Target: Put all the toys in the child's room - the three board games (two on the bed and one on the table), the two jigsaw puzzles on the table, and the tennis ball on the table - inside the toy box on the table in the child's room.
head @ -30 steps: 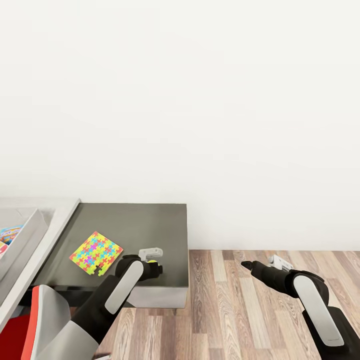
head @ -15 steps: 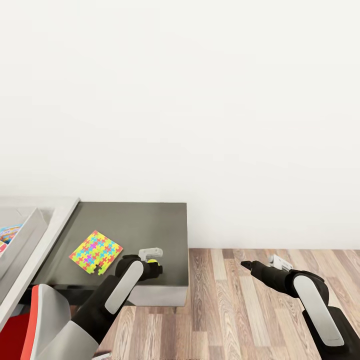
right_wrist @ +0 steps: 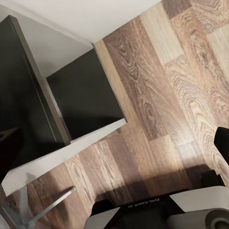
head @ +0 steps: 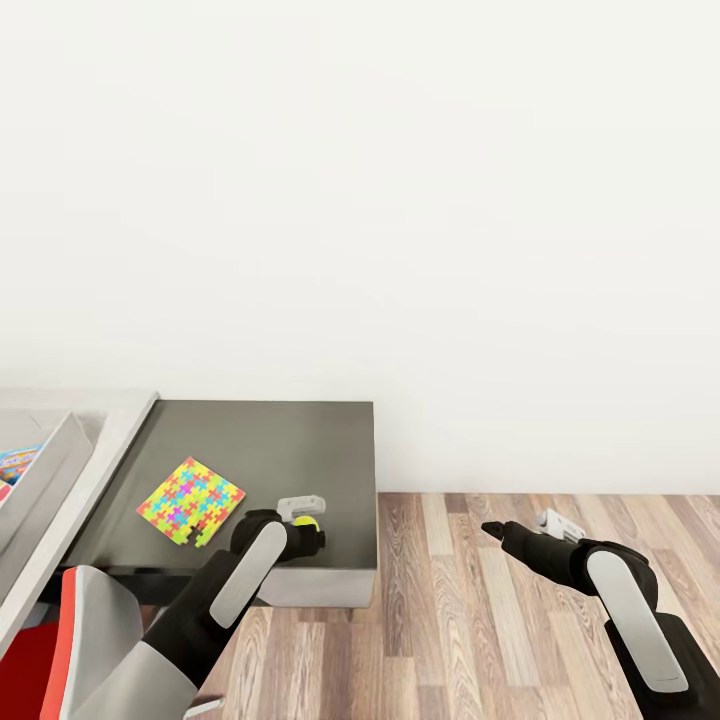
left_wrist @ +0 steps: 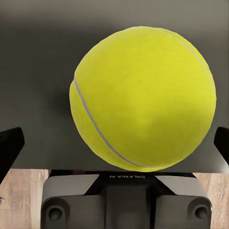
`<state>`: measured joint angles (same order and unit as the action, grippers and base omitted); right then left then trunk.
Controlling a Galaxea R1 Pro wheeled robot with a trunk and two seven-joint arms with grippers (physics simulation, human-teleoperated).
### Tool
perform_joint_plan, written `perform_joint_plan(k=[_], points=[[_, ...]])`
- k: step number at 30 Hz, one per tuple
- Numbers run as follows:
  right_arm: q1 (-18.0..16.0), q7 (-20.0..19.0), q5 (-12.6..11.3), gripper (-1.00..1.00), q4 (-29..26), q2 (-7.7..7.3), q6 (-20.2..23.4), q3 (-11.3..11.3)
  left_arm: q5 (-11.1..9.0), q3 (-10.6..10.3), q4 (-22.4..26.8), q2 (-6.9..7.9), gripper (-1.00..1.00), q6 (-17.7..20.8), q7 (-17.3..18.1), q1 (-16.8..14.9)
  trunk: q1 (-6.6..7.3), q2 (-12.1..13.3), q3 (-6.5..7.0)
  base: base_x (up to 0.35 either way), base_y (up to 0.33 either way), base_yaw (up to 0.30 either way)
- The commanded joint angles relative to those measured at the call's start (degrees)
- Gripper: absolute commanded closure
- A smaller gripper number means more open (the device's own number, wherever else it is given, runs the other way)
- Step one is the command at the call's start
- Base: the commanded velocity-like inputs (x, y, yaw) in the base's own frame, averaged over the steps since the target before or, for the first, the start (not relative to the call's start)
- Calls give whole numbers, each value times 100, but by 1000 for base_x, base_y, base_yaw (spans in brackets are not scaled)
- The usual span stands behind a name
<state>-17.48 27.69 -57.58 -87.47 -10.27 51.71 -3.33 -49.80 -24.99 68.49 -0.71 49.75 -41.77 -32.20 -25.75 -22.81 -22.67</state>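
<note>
**Tennis ball between open left fingers on dark cabinet; one puzzle on cabinet top**

Tennis ball: yellow-green, white seam curving across it. In the left wrist view it sits between the two dark fingertips at the frame edges, close to the gripper body. The grasp is not closed on it; the ball merely lies between spread fingers. In the head view the ball shows as a small yellow patch at the left gripper, on the near right part of the dark grey cabinet.

Jigsaw puzzle: flat sheet of yellow, pink, green and blue pieces, lying on the cabinet top, turned diagonal to its edges, near the left gripper but apart from it.

Toy box: light grey wall at the left edge of the head view, on the pale table that adjoins the cabinet. A bit of coloured print shows inside; too small to identify.

Right gripper: over the wood plank floor, well apart from the cabinet. The right wrist view shows its fingertips spread wide, nothing between them, floor below.

White wall behind.
</note>
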Motion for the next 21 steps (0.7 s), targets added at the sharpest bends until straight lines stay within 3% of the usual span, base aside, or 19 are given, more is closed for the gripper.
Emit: perform_joint_plan(k=[1,10,21], points=[[-3,55,-60,-100,-6,-1,15,-1,-56,-6,6,1,-100,7,-61,-5,-3,-11,-10,7,0,0],[-4,53,-60,-100,-6,-1,15,-1,-56,-11,7,1,-100,8,-61,-5,-3,-11,-12,118,0,0],[-4,52,-60,-100,-6,-1,15,-1,-56,-15,7,1,-100,1,-65,-5,-3,-11,-12,22,0,0]])
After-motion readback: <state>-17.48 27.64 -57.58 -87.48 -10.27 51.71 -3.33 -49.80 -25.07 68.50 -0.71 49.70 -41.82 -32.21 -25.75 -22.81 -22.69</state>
